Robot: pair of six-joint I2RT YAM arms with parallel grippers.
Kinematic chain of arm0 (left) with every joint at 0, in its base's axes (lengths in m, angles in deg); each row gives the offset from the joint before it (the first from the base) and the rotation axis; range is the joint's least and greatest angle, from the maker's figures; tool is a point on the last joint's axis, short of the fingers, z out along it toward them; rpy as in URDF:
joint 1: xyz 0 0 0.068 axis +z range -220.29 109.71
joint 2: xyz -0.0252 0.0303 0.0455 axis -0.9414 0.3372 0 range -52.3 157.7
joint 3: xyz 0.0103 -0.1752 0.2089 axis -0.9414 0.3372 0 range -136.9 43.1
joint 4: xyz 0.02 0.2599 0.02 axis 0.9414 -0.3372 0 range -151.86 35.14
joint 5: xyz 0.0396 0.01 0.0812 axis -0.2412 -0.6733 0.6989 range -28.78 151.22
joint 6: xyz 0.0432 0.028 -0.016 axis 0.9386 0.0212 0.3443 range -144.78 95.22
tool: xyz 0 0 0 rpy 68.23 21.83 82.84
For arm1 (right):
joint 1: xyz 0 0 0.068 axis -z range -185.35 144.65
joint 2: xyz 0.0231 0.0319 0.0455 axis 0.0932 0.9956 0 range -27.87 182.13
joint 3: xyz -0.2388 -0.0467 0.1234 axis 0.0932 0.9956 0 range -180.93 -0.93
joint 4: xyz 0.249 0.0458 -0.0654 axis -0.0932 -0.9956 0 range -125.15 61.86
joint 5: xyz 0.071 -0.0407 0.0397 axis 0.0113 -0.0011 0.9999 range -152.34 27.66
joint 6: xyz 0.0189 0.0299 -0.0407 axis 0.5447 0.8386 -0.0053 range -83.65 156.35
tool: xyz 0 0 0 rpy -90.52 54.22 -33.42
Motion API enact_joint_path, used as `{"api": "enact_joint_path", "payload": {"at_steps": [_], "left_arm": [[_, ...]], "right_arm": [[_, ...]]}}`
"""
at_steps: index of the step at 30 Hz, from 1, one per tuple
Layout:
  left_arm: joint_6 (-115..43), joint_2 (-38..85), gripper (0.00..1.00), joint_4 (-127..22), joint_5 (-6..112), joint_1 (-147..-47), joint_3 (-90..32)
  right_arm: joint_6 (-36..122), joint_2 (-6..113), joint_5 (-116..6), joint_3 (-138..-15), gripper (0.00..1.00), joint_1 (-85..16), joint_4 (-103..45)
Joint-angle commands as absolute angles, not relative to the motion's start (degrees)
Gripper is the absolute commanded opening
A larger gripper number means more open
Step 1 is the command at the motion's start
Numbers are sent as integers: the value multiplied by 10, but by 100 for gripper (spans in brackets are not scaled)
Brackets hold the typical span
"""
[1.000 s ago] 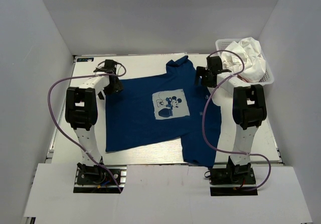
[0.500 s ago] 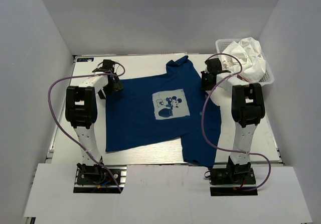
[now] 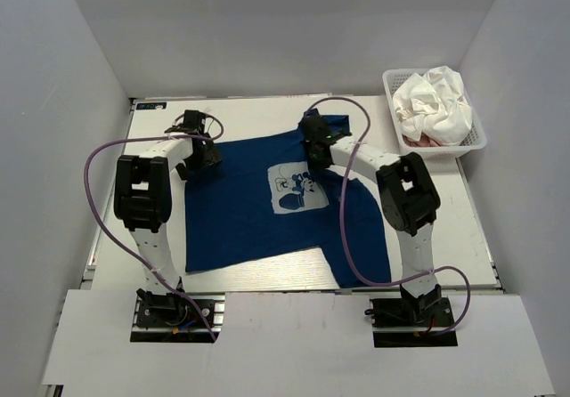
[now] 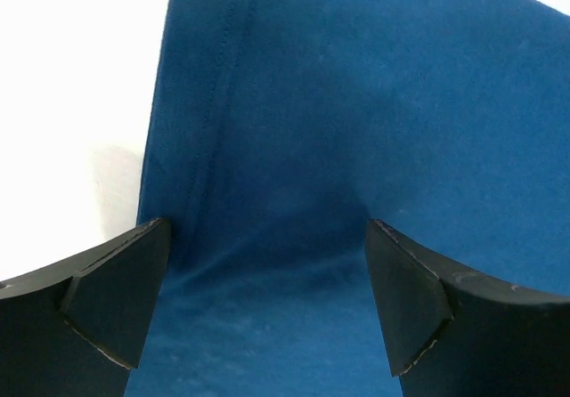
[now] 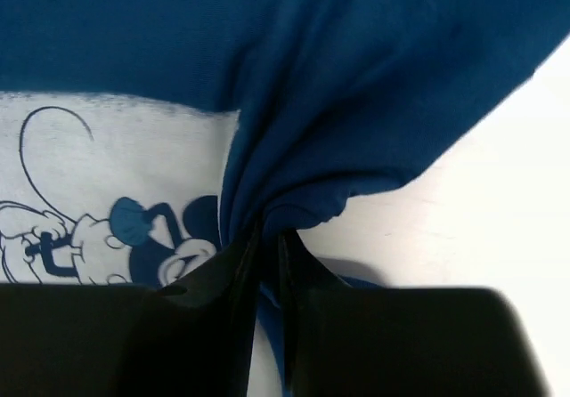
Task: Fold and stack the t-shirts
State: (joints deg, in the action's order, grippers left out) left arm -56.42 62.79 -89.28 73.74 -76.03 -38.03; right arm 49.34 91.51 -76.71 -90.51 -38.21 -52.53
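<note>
The right gripper (image 3: pixel 313 139) has swung in from the basket side. A second ago it hung over the right edge of the navy shirt (image 3: pixel 258 210); now it sits over the upper middle, just beside the print (image 3: pixel 297 188). The cloth has come with it: the shirt's right side is drawn inward and no longer reaches as far across the table (image 3: pixel 463 228). In the right wrist view the gripper (image 5: pixel 267 228) is pinched nearly closed on a bunched ridge of navy cloth, with creases fanning out from the bite and the print (image 5: pixel 107 192) close beside it.

The left gripper (image 3: pixel 203 152) has hardly moved and stays at the shirt's far left corner. In its wrist view the gripper (image 4: pixel 267 237) is spread wide, both fingers down around the cloth with the hemmed edge (image 4: pixel 209 103) running just inside the left one. It grips nothing; whether the tips press on the fabric I cannot tell.

This looks like the first fold starting, the right side being carried over toward the middle. The task is early. The white shirt (image 3: pixel 436 103) is crumpled in the basket (image 3: pixel 392 81), and a pinkish sliver beneath it may be the third.
</note>
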Motion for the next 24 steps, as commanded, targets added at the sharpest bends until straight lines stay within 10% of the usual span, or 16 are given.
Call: {"api": "enact_joint_path", "payload": {"at_steps": [1, 3, 5, 24], "left_arm": [[-583, 586, 100, -898, 719, -765, -364], [-584, 586, 100, -898, 712, -765, -364], [-584, 581, 100, -898, 703, -765, -364], [-538, 633, 100, -894, 552, -865, -494]], "right_arm": [[530, 937, -895, -938, 22, -423, -563], [547, 943, -908, -951, 34, -451, -571], [547, 938, -890, -958, 90, -469, -571], [368, 653, -523, -634, 90, -321, -394]]}}
